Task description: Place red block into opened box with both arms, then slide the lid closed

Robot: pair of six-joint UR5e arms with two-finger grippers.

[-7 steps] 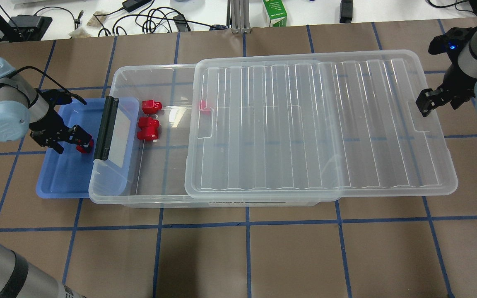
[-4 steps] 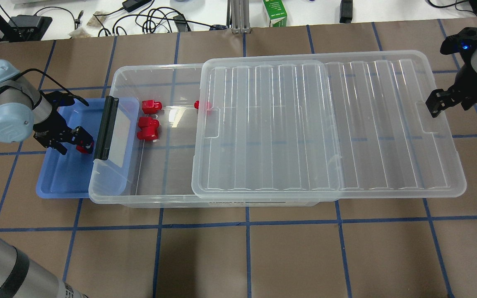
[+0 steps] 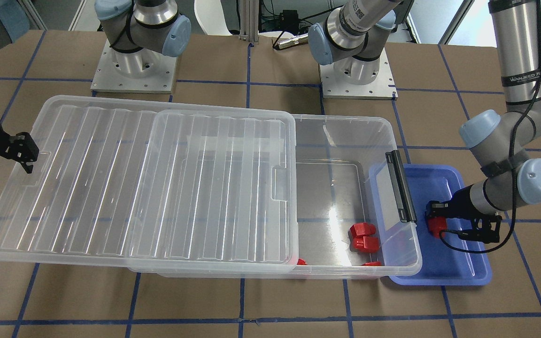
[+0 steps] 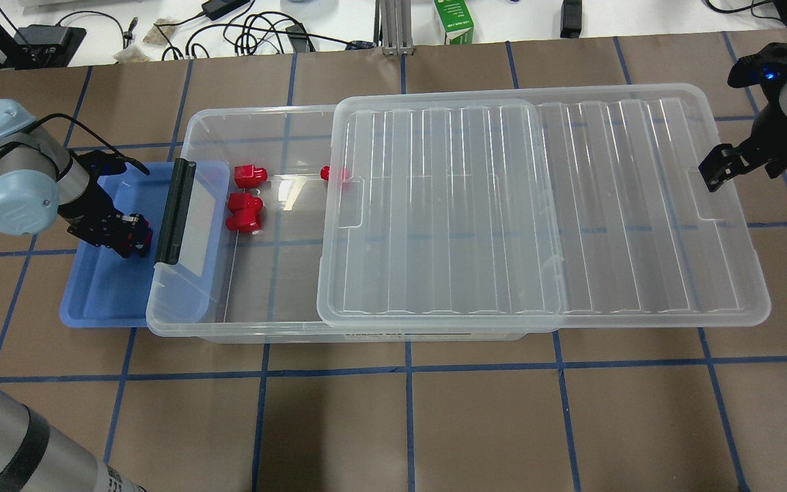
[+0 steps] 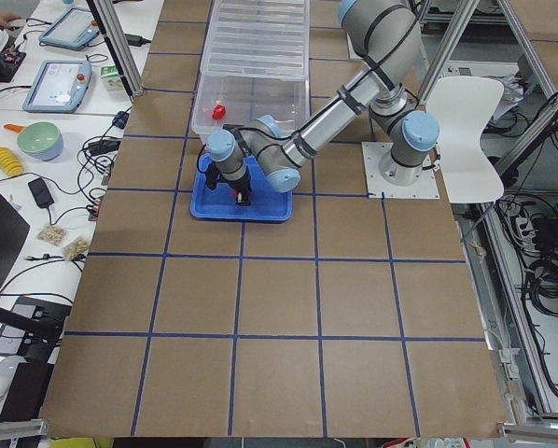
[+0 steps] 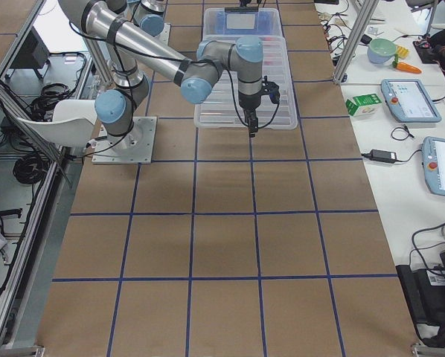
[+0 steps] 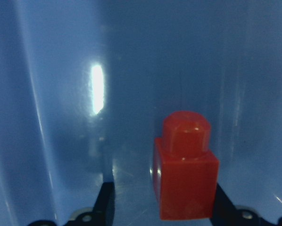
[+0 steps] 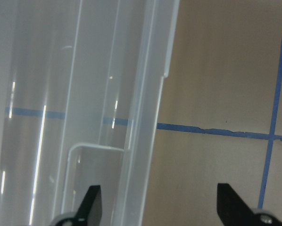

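A red block (image 7: 186, 174) (image 3: 435, 226) lies in the blue tray (image 4: 100, 301), just outside the box's black strip (image 4: 175, 212). My left gripper (image 4: 130, 236) (image 7: 164, 209) is down around it, open: one finger touches the block and a gap shows at the other. The clear box (image 4: 182, 321) holds four more red blocks (image 4: 244, 212). The ribbed lid (image 4: 544, 205) rests on it, slid far right, leaving the left end uncovered. My right gripper (image 4: 711, 174) (image 8: 161, 207) stands open astride the lid's right rim, by the handle notch.
The blue tray (image 3: 463, 267) sits partly under the box's left end. A green carton (image 4: 453, 20), cables and chargers lie along the far table edge. The arm bases (image 3: 355, 70) stand behind the box.
The lid has slid a little to the right, with my right gripper moving the same way. My left gripper has turned and settled lower over the red block in the tray.
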